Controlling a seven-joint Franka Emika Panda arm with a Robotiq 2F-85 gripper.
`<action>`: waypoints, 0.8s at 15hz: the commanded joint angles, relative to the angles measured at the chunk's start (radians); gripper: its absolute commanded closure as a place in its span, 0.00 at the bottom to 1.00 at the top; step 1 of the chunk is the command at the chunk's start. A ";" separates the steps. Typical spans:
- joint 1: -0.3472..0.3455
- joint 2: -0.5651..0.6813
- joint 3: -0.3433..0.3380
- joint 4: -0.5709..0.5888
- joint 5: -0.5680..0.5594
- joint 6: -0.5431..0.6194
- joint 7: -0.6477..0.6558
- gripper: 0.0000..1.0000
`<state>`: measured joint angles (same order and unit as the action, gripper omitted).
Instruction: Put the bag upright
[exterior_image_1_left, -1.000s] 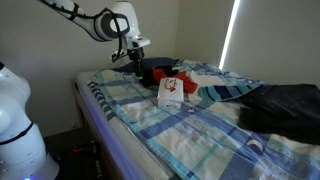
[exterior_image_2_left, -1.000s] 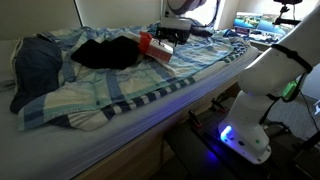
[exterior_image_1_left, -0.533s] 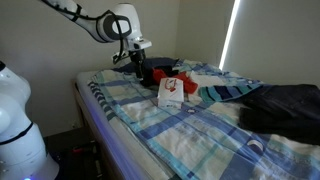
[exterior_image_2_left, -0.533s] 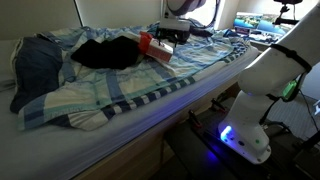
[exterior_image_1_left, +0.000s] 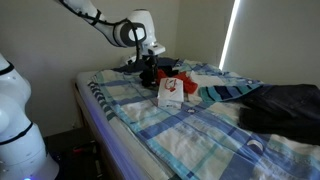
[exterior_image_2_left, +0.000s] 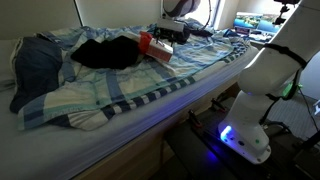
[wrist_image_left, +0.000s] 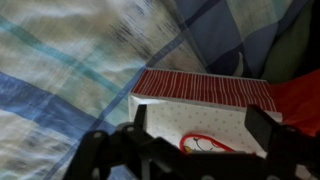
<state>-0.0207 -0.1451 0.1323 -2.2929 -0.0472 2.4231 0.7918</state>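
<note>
The bag (exterior_image_1_left: 170, 92) is small and white with a red mark on its front, and it sits on the plaid bed sheet (exterior_image_1_left: 190, 130). It also shows in an exterior view (exterior_image_2_left: 154, 46). In the wrist view the bag (wrist_image_left: 195, 122) fills the lower middle, with its red striped top edge facing up in the picture. My gripper (wrist_image_left: 200, 128) is open, and its two dark fingers frame the bag's sides. I cannot tell whether they touch it. In both exterior views the gripper (exterior_image_1_left: 148, 68) (exterior_image_2_left: 172, 32) is low over the bed, right beside the bag.
A black bundle (exterior_image_2_left: 105, 52) lies mid-bed past the bag, and a large navy cloth (exterior_image_2_left: 35, 65) (exterior_image_1_left: 288, 103) lies at the far end. The bed edge (exterior_image_2_left: 150, 120) drops to the floor. A white robot base (exterior_image_2_left: 262, 95) stands beside the bed.
The arm has swung across and down toward the bag, and the gripper now sits closer to it. The bag has not moved.
</note>
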 joint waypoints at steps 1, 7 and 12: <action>0.021 0.066 -0.036 0.103 0.057 -0.051 -0.138 0.00; 0.030 0.109 -0.065 0.200 0.108 -0.256 -0.484 0.00; 0.029 0.102 -0.074 0.189 0.089 -0.286 -0.529 0.00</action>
<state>-0.0033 -0.0428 0.0700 -2.1048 0.0420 2.1384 0.2619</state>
